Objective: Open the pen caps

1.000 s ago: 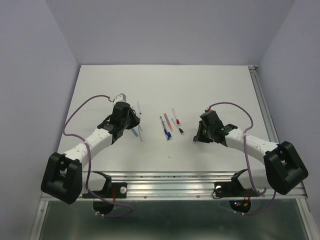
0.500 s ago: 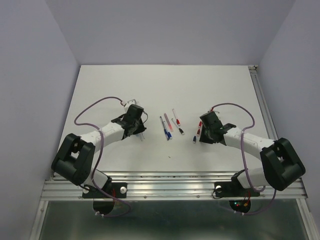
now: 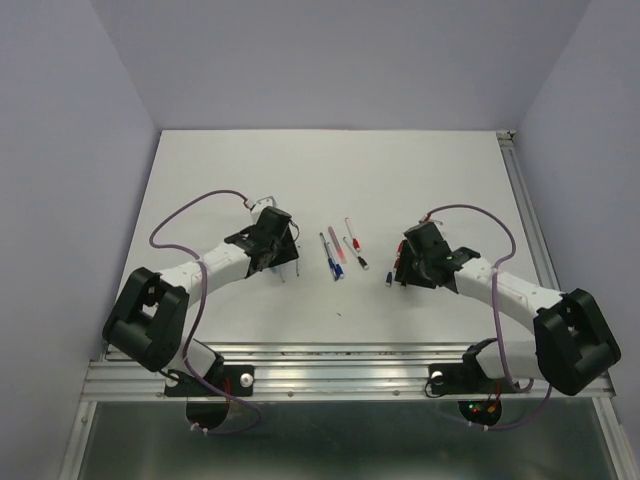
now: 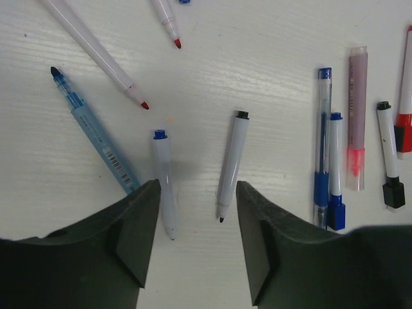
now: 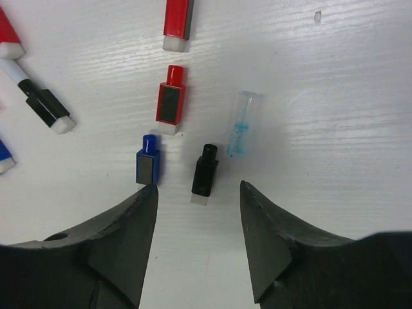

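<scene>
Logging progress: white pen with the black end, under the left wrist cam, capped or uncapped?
Uncapped: the white pen lies flat, its fine black tip bare, no cap on it.

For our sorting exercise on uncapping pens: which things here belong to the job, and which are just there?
Belong to the job:
red cap
blue cap
black cap
clear cap
uncapped black-tipped pen
capped black marker

Just there:
metal rail
purple cable
</scene>
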Controlling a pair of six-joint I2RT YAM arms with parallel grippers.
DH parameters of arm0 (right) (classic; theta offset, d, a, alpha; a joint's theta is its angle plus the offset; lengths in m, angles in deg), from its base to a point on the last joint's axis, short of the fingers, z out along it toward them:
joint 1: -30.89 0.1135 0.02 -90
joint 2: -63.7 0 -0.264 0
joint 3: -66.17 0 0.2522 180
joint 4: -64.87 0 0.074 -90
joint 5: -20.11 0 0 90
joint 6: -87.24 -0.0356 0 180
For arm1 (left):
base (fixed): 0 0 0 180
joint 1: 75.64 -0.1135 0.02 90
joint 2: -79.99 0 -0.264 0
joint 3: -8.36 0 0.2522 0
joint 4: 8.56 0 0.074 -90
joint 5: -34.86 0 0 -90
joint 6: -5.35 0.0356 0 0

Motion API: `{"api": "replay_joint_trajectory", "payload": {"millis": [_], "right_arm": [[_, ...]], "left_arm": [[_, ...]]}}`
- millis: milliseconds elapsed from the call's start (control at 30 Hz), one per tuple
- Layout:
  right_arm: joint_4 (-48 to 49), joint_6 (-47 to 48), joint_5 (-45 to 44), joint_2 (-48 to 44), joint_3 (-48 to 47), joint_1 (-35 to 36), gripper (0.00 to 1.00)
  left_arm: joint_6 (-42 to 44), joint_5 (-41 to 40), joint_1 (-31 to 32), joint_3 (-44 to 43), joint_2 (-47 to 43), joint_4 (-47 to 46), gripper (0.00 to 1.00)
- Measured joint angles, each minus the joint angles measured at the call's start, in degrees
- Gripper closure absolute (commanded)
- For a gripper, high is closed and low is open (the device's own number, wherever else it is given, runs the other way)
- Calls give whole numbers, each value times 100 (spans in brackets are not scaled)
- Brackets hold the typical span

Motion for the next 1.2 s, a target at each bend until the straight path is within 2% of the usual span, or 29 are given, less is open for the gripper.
{"api": "replay_joint_trajectory", "payload": {"millis": [33,67,100,133,167,200,400,633,800,1200], "right_arm": [[-70,44,4,-116,-26,0,34],[-101,74,4,-168,-44,0,30],[-122,136,22,-260,-81,0,24],[-116,240,57,-356,-127,0,21],[-94,323,103,-426,-184,0,19],[-74,417,170,-468,-232,0,18],[289,1117,901,-155,-763,0,20],[702,1902,1617,1119,-1563,66,22],[739,2280,1628,1858,-1888,306,28],[765,2776,1360,2500,-2035,555,41]], "left_arm": [[-4,-2,13,0,-31,11,29],[-2,2,26,0,-74,31,28],[20,7,44,0,-146,46,20],[4,15,50,0,-205,46,16],[26,33,59,-7,-297,55,6],[37,48,66,-13,-393,55,1],[155,361,98,-33,-1093,-79,1],[223,557,98,85,-1582,-308,1],[229,553,98,308,-1744,-302,1],[249,511,98,339,-1766,-291,1]]}}
